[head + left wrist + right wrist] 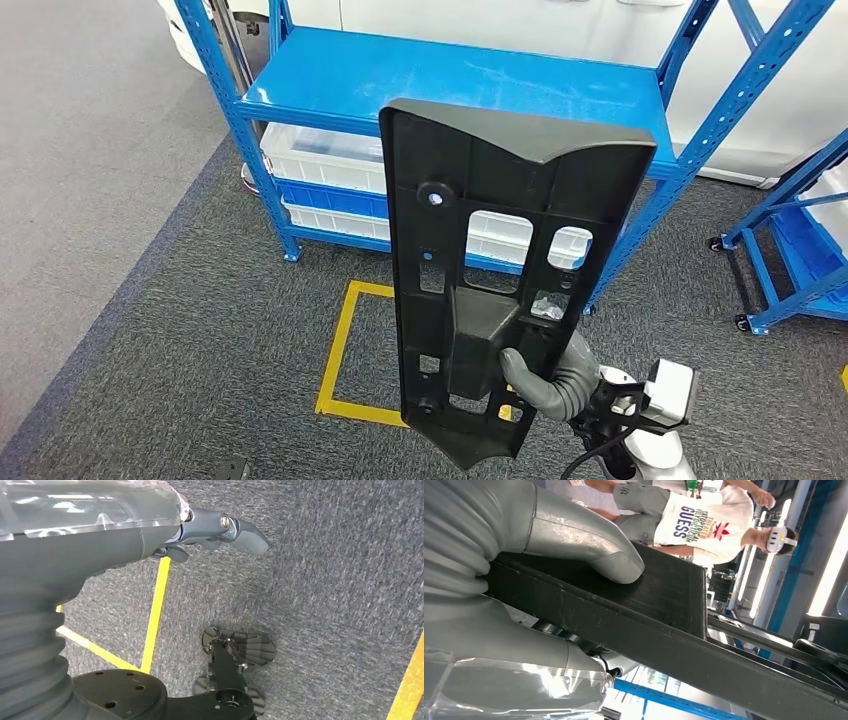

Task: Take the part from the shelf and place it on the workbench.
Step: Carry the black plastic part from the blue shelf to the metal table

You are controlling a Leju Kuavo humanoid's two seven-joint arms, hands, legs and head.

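The head view looks forward and down from high on the robot, over carpet [180, 330] to a blue shelf [450, 80], with the black part [500, 270] held up close before the lens. The left wrist view, close behind the left hand [220, 530], faces down at the same carpet. The right wrist view sits tight behind the right hand [589, 545], grazing along the part toward a person [704, 522]; it shares the part with the head view.

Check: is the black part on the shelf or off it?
Off. The right hand holds the black part upright in the air, in front of the blue shelf, whose top level is bare.
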